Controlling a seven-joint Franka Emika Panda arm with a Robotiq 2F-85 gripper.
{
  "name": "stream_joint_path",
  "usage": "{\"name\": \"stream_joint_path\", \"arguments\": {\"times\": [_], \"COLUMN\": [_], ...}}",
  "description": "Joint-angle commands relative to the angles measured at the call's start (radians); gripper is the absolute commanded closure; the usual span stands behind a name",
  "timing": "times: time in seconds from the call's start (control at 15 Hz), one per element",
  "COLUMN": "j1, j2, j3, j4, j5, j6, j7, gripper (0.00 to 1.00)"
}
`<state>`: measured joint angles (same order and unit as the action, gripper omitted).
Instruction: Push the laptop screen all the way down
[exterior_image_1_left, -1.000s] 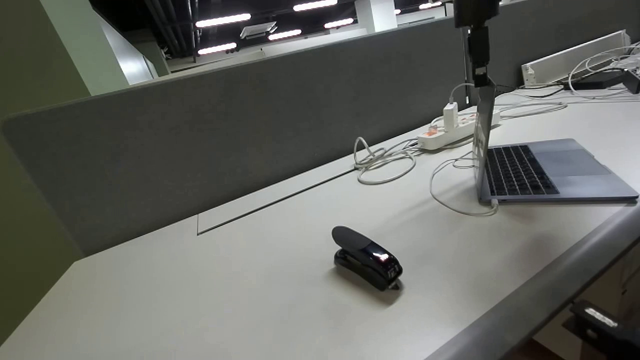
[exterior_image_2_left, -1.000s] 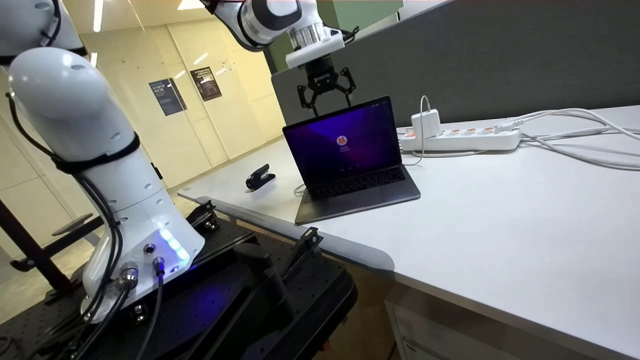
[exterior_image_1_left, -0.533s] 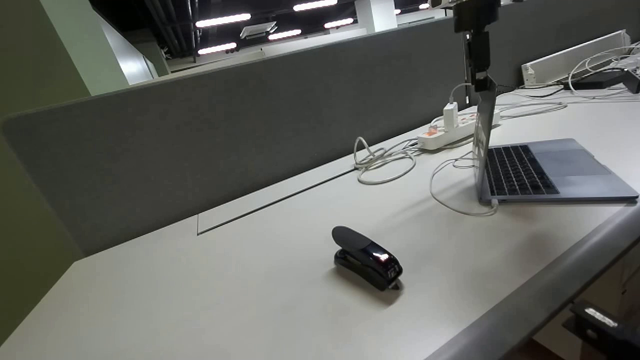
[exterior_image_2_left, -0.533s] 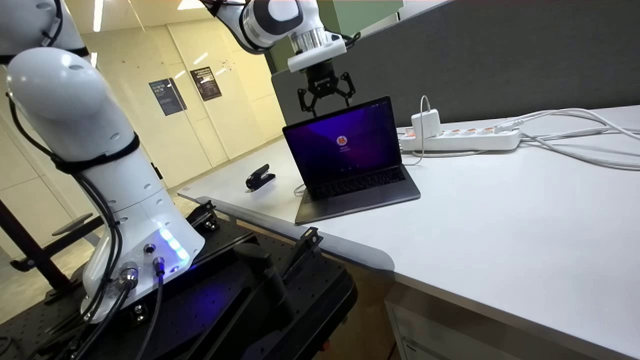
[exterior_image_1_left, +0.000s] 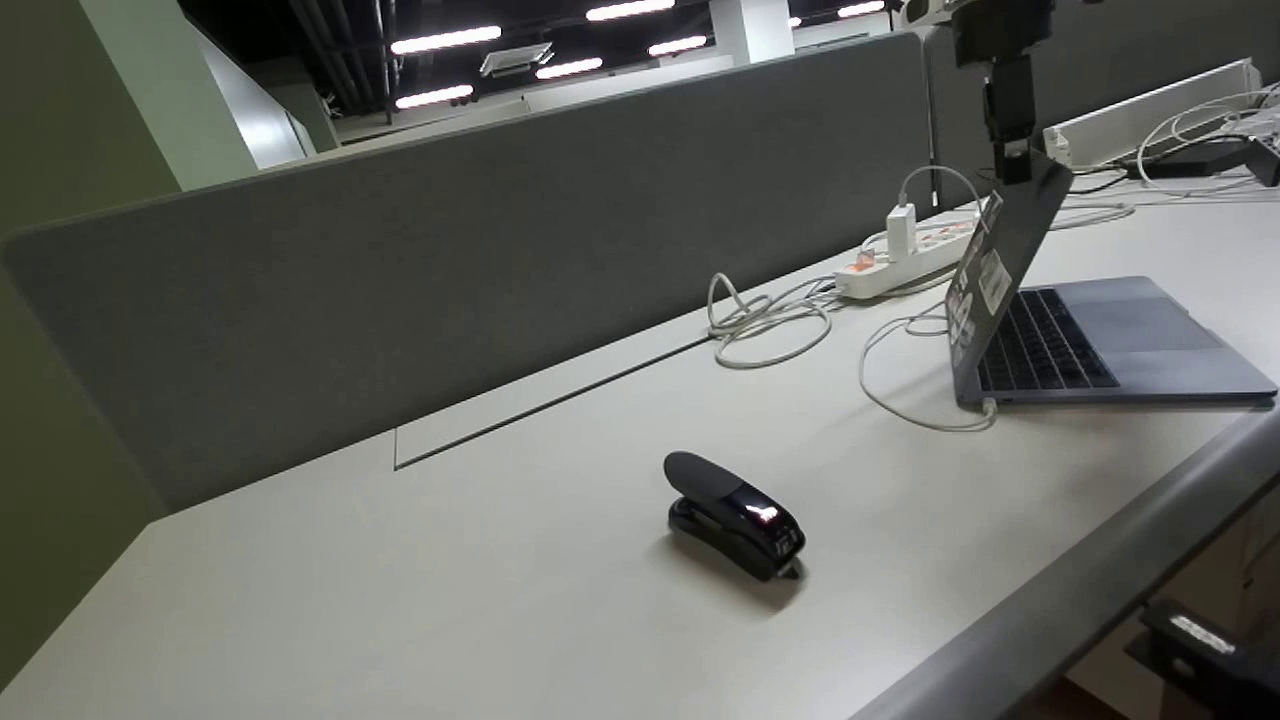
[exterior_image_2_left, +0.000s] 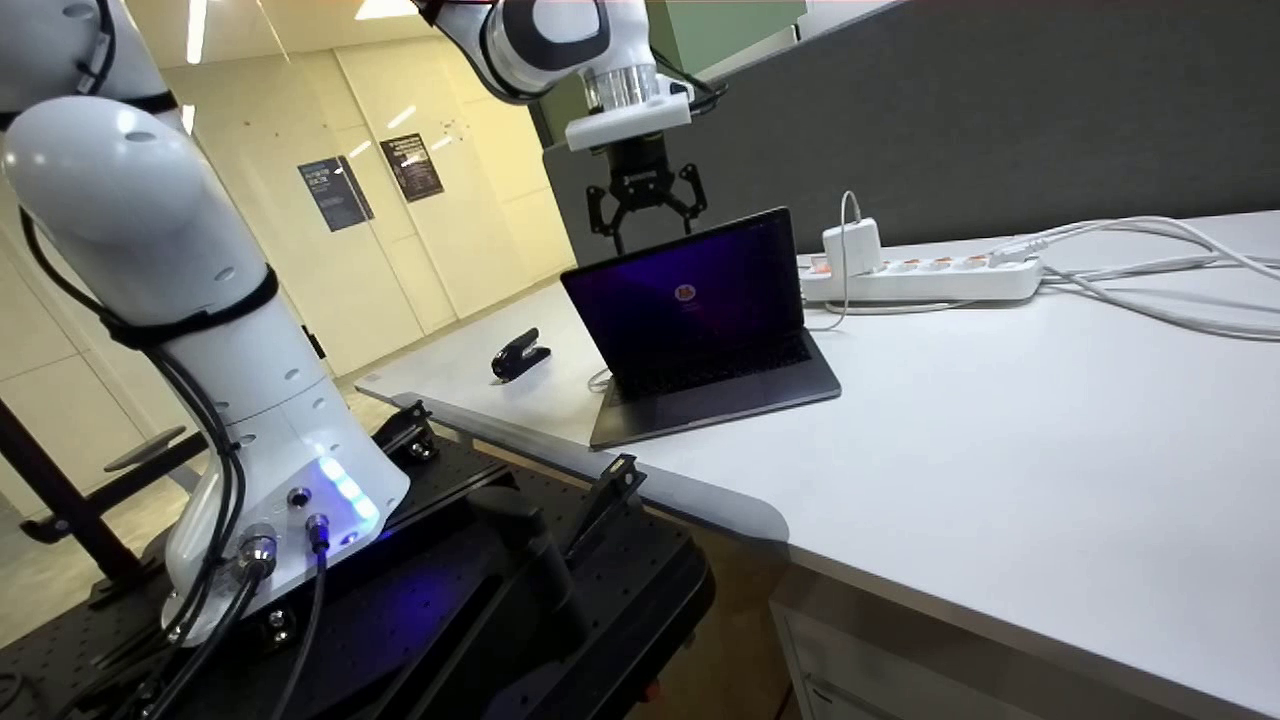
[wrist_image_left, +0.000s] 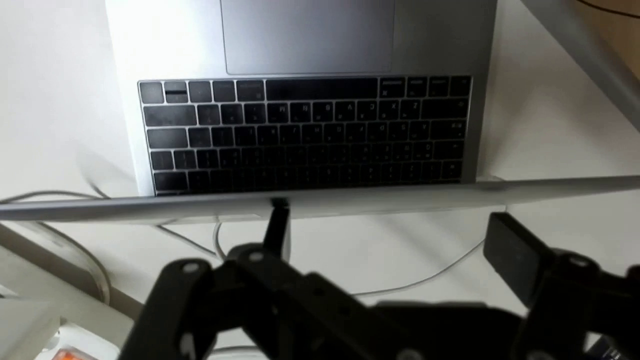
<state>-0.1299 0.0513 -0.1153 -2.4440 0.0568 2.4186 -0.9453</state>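
The laptop screen (exterior_image_1_left: 1015, 235) leans forward over the dark keyboard (exterior_image_1_left: 1045, 340), partly open, with stickers on its grey back. Its lit display faces front in an exterior view (exterior_image_2_left: 700, 300). In the wrist view its thin top edge (wrist_image_left: 375, 197) crosses the picture, with the keyboard beyond. My gripper (exterior_image_2_left: 653, 232) is open and empty, pointing down behind the screen near its top edge. In the wrist view the gripper (wrist_image_left: 390, 214) has fingers wide apart; the left fingertip meets the screen edge, while contact of the right one is unclear. The fingertips are partly hidden behind the screen.
A white power strip (exterior_image_2_left: 920, 282) with a plugged-in charger stands beside the laptop, near the grey partition (exterior_image_1_left: 500, 300). A white cable (exterior_image_1_left: 925, 424) runs to the laptop's side. A black stapler (exterior_image_1_left: 735, 515) lies on the desk. The desk's front edge (exterior_image_1_left: 1060, 580) is close to the laptop.
My gripper has moved forward toward the keyboard side and slightly down. The screen has tilted from nearly upright to leaning over the keyboard. The laptop base has stayed in place.
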Motion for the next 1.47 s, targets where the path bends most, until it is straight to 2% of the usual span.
{"name": "stream_joint_path", "arguments": {"times": [0.0,0.4,0.67,0.73,0.87,1.13,1.4], "j1": [-0.033,-0.081,-0.114,-0.102,-0.115,-0.113,-0.115], "j2": [-0.061,-0.062,-0.027,-0.032,-0.023,-0.007,0.07], "j3": [-0.03,-0.085,-0.122,-0.106,-0.116,-0.113,-0.114], "j4": [-0.088,-0.186,-0.223,-0.203,-0.215,-0.197,-0.162], "j5": [-0.037,-0.077,-0.154,-0.118,-0.128,-0.131,-0.156], "j6": [0.022,0.153,0.334,0.266,0.313,0.3,0.33], "j7": [0.017,0.011,0.072,0.022,0.026,0.04,0.065], "gripper": [0.0,0.0,0.0,0.0,0.0,0.0,0.0]}}
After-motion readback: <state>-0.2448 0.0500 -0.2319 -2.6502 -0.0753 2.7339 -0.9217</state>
